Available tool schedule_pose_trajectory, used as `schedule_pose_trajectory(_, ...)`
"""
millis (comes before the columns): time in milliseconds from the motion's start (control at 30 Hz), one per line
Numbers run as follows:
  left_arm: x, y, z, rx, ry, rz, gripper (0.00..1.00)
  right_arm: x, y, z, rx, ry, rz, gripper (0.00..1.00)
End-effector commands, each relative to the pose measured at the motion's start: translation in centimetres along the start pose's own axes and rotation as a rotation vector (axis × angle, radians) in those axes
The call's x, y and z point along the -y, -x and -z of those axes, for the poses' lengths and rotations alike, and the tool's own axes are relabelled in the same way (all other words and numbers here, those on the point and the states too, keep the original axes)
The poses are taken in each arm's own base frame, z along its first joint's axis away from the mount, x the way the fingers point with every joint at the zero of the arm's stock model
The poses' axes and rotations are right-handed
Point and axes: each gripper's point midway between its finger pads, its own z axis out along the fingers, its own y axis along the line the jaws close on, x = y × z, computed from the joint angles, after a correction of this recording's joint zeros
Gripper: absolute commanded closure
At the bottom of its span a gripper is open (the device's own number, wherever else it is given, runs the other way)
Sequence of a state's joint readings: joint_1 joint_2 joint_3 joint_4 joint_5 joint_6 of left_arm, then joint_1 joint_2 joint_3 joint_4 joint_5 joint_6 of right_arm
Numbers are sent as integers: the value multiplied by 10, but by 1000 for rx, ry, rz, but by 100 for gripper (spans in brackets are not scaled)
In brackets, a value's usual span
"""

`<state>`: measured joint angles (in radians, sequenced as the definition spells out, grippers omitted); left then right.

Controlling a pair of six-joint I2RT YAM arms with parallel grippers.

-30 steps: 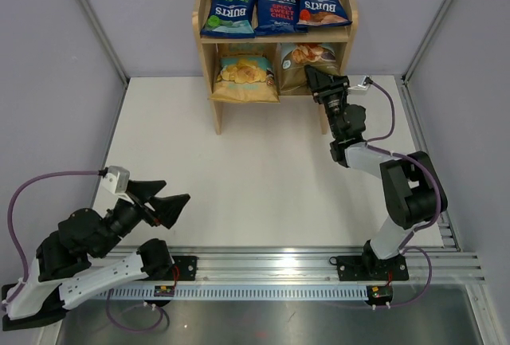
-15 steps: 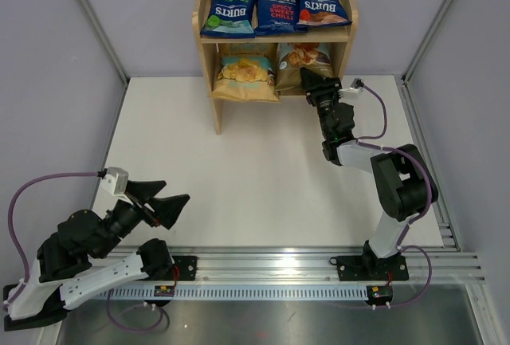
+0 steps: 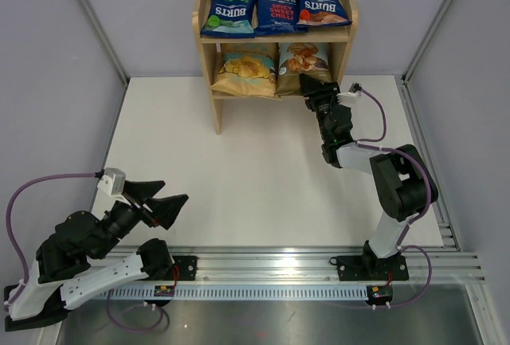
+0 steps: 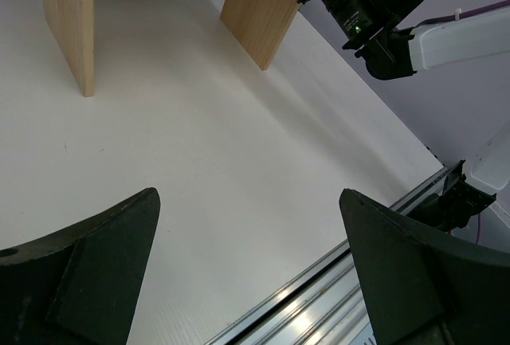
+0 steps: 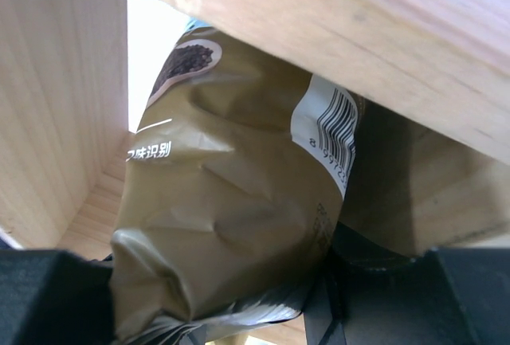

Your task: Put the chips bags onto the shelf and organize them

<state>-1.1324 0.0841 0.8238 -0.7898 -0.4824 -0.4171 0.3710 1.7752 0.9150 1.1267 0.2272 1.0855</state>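
Clamping brown bag (image 5: 231, 201) at shelf (image 3: 205, 58) lower front edge: right gripper (image 3: 309, 84)

Wooden shelf (image 3: 206, 50), five chips bags (image 3: 276, 9) (two below)

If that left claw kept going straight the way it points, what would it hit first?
Probably the bare white table: the open left gripper seems tilted down toward it. The legs of the shelf stand farther off.
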Motion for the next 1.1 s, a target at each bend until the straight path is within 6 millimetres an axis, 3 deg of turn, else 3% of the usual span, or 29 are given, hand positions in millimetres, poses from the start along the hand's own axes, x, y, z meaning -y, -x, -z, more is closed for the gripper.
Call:
schedule_pose_trajectory(0, 2, 12, 1, 51, -7, 10, 1, -13, 5, 1, 28, -2, -10, 81)
schedule_pose_trajectory(200, 1, 12, 1, 54, -7, 13, 1, -3, -2, 8, -8, -45, 8, 76)
schedule_pose_trajectory(400, 1, 12, 1, 52, -8, 13, 1, -3, -4, 13, -40, -69, 17, 58)
schedule_pose_trajectory(467, 2, 12, 1, 55, -9, 15, 1, -2, -4, 15, -50, -86, 29, 45)
schedule_pose_trajectory(567, 1, 12, 1, 56, -8, 17, 1, -8, -2, 18, -59, -80, 39, 34)
schedule_pose_trajectory(867, 1, 14, 3, 62, -9, 23, 1, -14, 1, 26, -84, -95, 40, 25)
schedule_pose_trajectory(1067, -1, 14, 3, 66, -3, 26, 1, -12, 0, 35, -117, -125, 27, 7)
